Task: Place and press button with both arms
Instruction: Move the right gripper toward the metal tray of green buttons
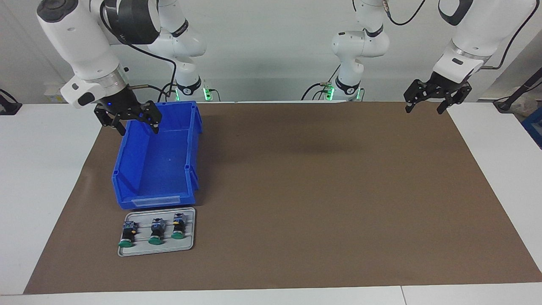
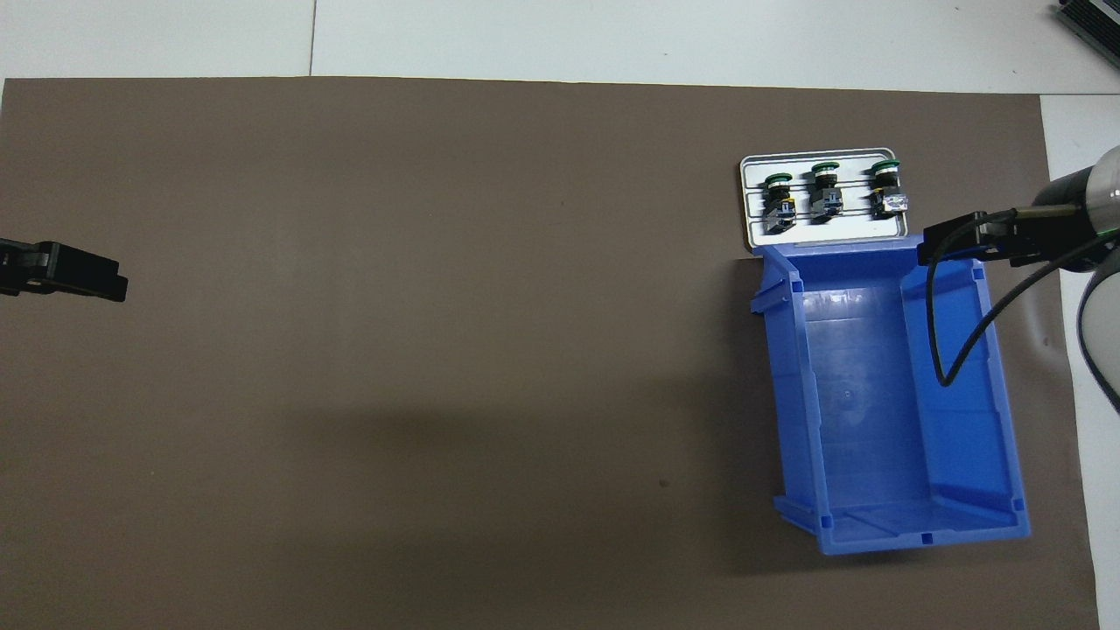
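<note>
Three green-capped buttons lie side by side on a small grey tray [image 1: 188, 245] [image 2: 840, 229] beside the blue bin, on the side away from the robots: one button [image 1: 127, 235] [image 2: 778, 201], a middle one [image 1: 156, 232] [image 2: 824, 194], and one more [image 1: 178, 228] [image 2: 885, 191]. My right gripper [image 1: 139, 127] [image 2: 954, 238] hangs open over the bin's tray-side rim, holding nothing. At the left arm's end, my left gripper [image 1: 423, 111] [image 2: 101, 278] hovers open and empty over the brown mat's edge. Both arms are raised and apart from the buttons.
An open blue bin [image 1: 156, 202] [image 2: 997, 411] with nothing in it stands on the brown mat [image 1: 317, 190] [image 2: 437, 350] at the right arm's end. A black cable [image 2: 949, 350] dangles from the right wrist over the bin. White table borders the mat.
</note>
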Action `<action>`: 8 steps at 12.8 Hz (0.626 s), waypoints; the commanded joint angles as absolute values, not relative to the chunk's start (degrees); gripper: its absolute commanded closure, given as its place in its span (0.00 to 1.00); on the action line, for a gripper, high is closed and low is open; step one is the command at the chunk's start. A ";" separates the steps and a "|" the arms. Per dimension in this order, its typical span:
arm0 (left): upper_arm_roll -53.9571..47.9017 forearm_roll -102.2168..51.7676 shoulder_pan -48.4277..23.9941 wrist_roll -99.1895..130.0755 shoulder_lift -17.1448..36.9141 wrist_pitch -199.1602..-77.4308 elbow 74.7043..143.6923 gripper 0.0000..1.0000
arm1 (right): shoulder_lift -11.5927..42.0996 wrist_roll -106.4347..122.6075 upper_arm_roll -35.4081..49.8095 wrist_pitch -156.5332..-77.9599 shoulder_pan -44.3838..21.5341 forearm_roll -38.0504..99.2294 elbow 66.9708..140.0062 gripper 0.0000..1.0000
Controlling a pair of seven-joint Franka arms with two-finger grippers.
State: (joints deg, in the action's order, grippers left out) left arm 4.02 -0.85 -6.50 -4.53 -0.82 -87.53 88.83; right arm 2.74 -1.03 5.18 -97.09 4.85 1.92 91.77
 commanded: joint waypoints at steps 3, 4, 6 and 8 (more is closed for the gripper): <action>3.52 0.26 -5.98 -4.83 -2.29 -87.63 90.44 0.00 | 2.20 -2.64 5.54 -102.11 5.45 2.20 93.95 0.00; 3.52 0.26 -5.98 -4.83 -2.29 -87.63 90.44 0.00 | 3.24 -2.64 5.54 -104.48 5.62 2.55 94.48 0.00; 3.52 0.26 -5.98 -4.83 -2.29 -87.63 90.44 0.00 | 7.36 -2.55 5.54 -108.53 5.80 2.46 94.40 0.01; 3.52 0.26 -5.98 -4.83 -2.29 -87.63 90.44 0.00 | 12.45 -2.29 5.54 -113.96 5.98 2.11 93.78 0.09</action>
State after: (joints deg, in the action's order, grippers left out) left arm 4.02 -0.85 -6.50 -4.53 -0.82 -87.53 88.83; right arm 7.46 -1.82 5.16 -109.38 5.09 1.92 94.49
